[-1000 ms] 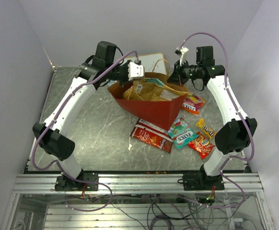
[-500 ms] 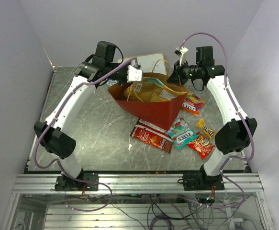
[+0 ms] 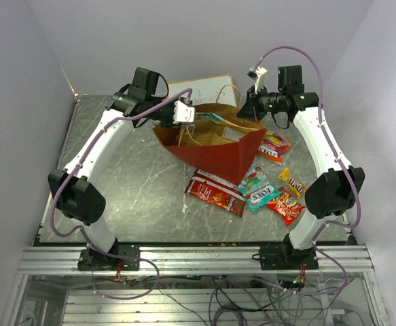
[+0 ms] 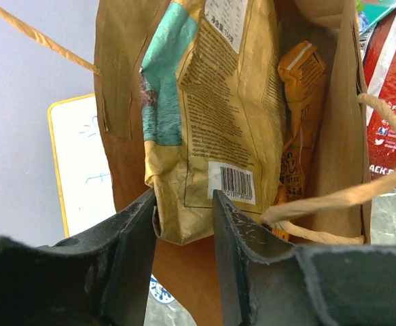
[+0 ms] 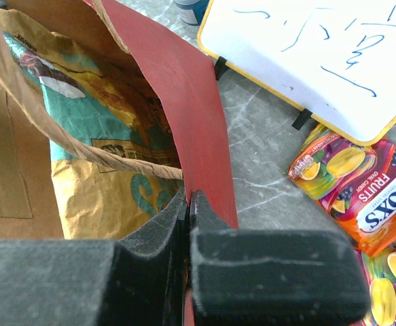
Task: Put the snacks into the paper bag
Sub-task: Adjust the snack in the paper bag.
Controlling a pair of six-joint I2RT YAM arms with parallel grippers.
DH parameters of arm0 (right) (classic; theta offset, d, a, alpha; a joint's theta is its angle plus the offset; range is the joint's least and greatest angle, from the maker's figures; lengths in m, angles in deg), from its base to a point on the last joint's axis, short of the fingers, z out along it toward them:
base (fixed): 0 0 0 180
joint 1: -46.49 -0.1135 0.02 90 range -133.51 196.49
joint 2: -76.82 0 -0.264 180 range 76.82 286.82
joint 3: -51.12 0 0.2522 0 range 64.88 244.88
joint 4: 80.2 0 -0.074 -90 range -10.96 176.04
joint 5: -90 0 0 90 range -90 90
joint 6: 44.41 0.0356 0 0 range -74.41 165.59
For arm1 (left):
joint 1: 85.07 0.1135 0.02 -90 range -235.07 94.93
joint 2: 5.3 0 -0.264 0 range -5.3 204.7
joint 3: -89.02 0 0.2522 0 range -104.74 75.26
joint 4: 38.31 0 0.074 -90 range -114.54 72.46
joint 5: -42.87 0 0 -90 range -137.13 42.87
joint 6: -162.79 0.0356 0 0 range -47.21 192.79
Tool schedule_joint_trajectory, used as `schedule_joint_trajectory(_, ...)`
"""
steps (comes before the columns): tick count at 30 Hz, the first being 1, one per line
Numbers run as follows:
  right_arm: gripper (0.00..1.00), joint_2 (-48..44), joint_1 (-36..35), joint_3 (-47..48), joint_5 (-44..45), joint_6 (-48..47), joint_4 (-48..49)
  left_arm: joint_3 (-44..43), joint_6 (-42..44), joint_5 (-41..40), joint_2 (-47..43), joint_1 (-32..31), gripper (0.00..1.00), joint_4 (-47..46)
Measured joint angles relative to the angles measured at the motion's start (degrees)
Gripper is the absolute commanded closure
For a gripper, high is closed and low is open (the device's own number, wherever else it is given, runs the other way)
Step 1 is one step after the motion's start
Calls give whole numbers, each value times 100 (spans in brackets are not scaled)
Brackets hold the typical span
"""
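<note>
The red paper bag (image 3: 218,153) stands open mid-table, brown inside (image 4: 333,136). My right gripper (image 3: 247,109) is shut on its red far-right rim (image 5: 177,88), as the right wrist view (image 5: 189,197) shows. My left gripper (image 3: 184,117) hovers at the bag's left mouth, jaws apart (image 4: 184,200). A gold-and-teal packet (image 4: 211,122) lies inside the bag just beyond the tips, next to an orange packet (image 4: 299,102). On the table lie the long red chip bag (image 3: 214,192), teal packets (image 3: 257,187), a yellow packet (image 3: 293,182) and an orange-red packet (image 3: 286,206).
A small whiteboard (image 3: 201,88) stands behind the bag. An orange Fox's candy packet (image 3: 274,146) lies right of the bag, also in the right wrist view (image 5: 361,183). A twisted paper handle (image 4: 333,200) crosses near my left fingers. Walls close in on both sides.
My left gripper has moved left and down from the bag's back rim to its left mouth. The gold packet has sunk deeper into the bag. The right arm has held still.
</note>
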Motion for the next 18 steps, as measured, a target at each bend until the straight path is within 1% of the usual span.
schedule_joint_trajectory(5,100,0,0,-11,-15,0,2,7,-96,-63,-50,-4,52,13)
schedule_joint_trajectory(7,100,0,0,-28,-20,2,7,-125,-7,-68,-15,-28,52,251)
schedule_joint_trajectory(10,100,-11,0,-70,-20,0,22,-577,302,-111,177,-157,54,879)
schedule_joint_trajectory(12,100,-33,0,-101,-17,2,28,-817,485,-199,328,-299,57,1209)
schedule_joint_trajectory(14,100,-44,0,-118,-31,2,26,-883,625,-348,433,-459,62,1388)
schedule_joint_trajectory(18,100,-44,0,-133,-109,0,17,-778,857,-745,501,-699,77,1510)
